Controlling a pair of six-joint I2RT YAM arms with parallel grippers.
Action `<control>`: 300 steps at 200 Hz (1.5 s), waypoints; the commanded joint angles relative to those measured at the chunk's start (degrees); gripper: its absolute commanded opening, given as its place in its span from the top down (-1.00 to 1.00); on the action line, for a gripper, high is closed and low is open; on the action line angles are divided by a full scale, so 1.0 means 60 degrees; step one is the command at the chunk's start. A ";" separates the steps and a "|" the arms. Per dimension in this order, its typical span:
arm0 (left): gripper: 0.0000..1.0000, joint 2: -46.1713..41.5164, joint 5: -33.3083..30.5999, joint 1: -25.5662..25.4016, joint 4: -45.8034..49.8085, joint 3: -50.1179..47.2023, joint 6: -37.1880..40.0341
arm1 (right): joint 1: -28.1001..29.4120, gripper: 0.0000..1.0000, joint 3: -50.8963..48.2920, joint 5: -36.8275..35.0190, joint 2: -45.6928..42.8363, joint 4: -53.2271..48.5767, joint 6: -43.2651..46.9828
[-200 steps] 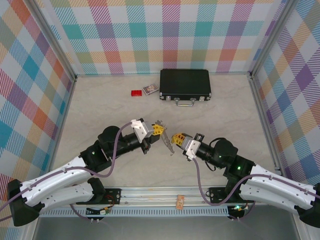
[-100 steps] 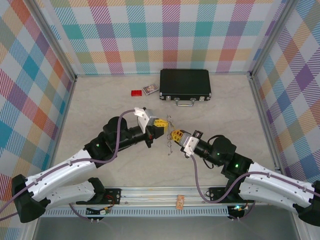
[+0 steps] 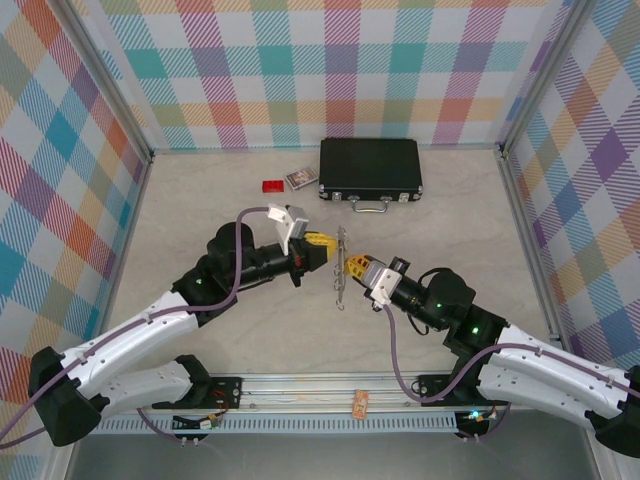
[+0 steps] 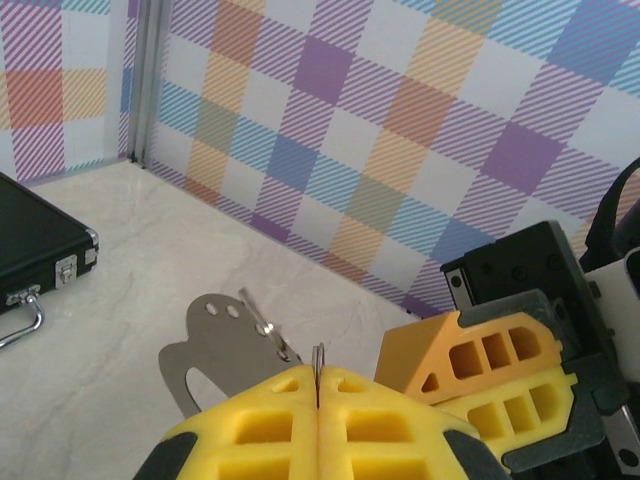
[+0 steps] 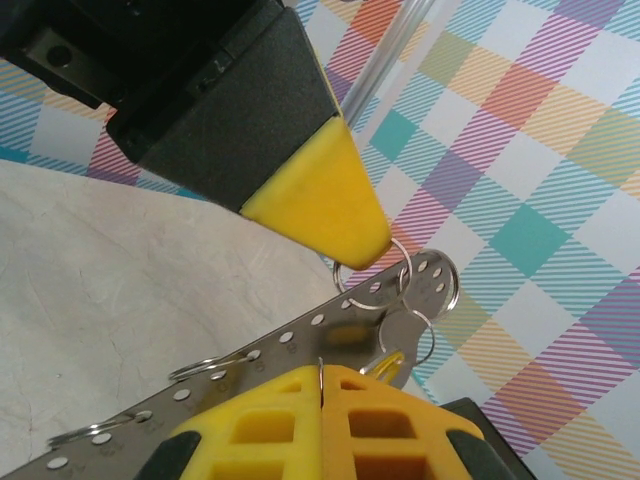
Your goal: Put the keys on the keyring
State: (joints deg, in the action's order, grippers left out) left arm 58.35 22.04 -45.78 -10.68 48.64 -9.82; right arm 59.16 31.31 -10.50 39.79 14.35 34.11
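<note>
Your left hand and right hand each pinch the keyring, clear of the surface. Can't tell whether keys are threaded; threading likely is left.

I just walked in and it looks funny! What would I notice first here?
In the middle of the table the left gripper and right gripper meet, both pinching a thin metal keyring between yellow fingers. A black case lies at the back, a small red block nearby.

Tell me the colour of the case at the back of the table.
The case is black, best seen in the top external view.
</note>
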 commanded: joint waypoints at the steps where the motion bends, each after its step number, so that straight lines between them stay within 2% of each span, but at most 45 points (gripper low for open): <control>1: 1.00 -0.0027 0.0492 0.0191 -0.0694 0.0110 -0.0403 | -0.0065 1.00 0.0155 -0.0037 -0.0099 0.0368 -0.0203; 131: 1.00 0.0073 0.0893 0.0475 -0.0674 0.0074 -0.0466 | -0.0119 1.00 0.0004 -0.0465 -0.0141 0.0330 -0.0418; 182: 1.00 0.0641 -0.0518 0.0452 0.1242 0.0201 0.1028 | -0.0154 1.00 -0.0312 -0.1275 -0.0578 0.0124 -0.0654; 220: 1.00 0.1751 -0.1051 0.0438 0.1157 -0.0235 0.1182 | -0.0177 1.00 -0.0380 -0.1693 -0.0858 -0.0052 -0.0700; 238: 1.00 0.2354 -0.1664 0.0350 0.1243 -0.0273 0.1324 | -0.0191 1.00 -0.0341 -0.1905 -0.0930 -0.0150 -0.0662; 264: 1.00 0.3252 -0.2907 -0.0070 0.1618 -0.0252 0.2418 | -0.0192 1.00 -0.0413 -0.2032 -0.1049 -0.0100 -0.0671; 300: 1.00 0.3896 -0.3278 -0.0206 0.1842 -0.0092 0.2917 | -0.0206 1.00 -0.0435 -0.2130 -0.1126 -0.0050 -0.0690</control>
State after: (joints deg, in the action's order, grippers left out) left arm 80.77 6.11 -46.50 -0.78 47.57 3.88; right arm 58.39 29.56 -21.67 33.91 12.56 30.81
